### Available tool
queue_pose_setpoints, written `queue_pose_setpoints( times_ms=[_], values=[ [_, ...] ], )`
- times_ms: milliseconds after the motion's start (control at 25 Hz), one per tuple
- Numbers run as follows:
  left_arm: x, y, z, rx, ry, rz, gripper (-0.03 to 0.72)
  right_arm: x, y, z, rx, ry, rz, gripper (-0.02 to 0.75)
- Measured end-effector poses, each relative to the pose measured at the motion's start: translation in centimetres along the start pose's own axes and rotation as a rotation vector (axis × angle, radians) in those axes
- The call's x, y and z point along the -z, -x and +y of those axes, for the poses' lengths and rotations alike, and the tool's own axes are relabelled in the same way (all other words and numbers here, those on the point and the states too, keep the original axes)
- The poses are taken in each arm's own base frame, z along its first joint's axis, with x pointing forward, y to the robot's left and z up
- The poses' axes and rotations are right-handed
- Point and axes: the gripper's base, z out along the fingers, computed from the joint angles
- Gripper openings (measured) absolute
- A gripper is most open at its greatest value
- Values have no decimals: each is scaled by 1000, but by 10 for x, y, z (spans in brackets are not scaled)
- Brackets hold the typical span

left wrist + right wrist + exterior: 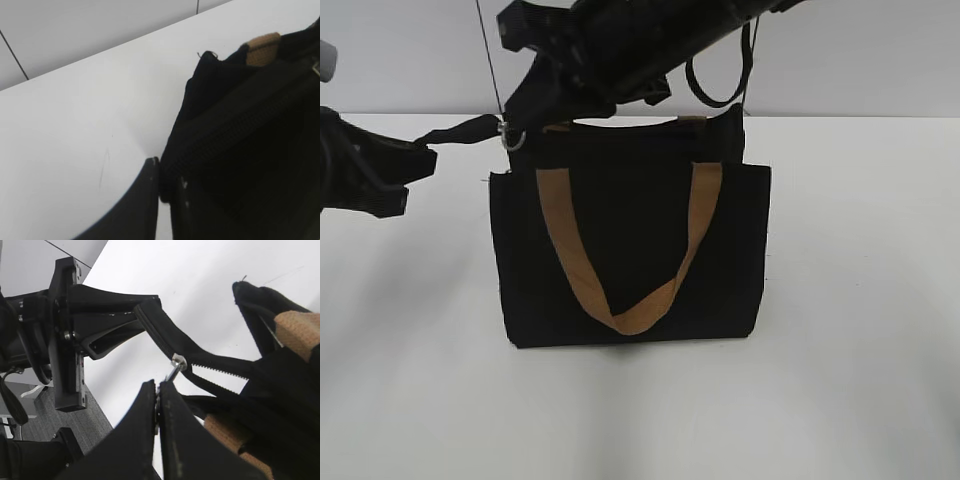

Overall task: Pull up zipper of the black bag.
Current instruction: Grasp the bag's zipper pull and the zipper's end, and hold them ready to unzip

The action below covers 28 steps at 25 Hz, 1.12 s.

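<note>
The black bag (630,250) stands upright on the white table, its tan strap handle (560,235) hanging down the front. The zipper (215,365) runs along its top and lies open ahead of the slider. My left gripper (423,148) is left of the bag, shut on the black end strip of the zipper (167,172) and holding it taut. My right gripper (520,122) reaches across over the bag's top left corner. It is shut on the small silver pull tab (175,369), which also shows in the exterior view (512,138). The right jaws (158,390) pinch the tab's end.
The white table (860,380) spreads all round the bag, with a pale wall behind it. The right arm (650,35) crosses above the bag from the upper right. A black cable loop (720,80) hangs from it. The left gripper's body (65,335) fills the left of the right wrist view.
</note>
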Motion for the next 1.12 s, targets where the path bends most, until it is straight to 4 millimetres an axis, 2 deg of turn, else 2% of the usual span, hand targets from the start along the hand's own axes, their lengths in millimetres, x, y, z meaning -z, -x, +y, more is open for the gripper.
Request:
queue_pose_setpoints(
  times_ms=[360, 480, 720, 1120],
  values=[
    [0, -2, 2, 6, 25, 20, 24, 9, 2, -22, 23, -114, 18, -15],
    [0, -3, 3, 6, 33, 26, 24, 13, 2, -24, 47, -154, 27, -15],
    [0, -3, 4, 7, 41, 31, 24, 34, 3, -22, 108, -260, 50, -15],
    [1, -3, 4, 9, 40, 28, 24, 71, 0, -40, 118, -408, 147, -15]
  ],
)
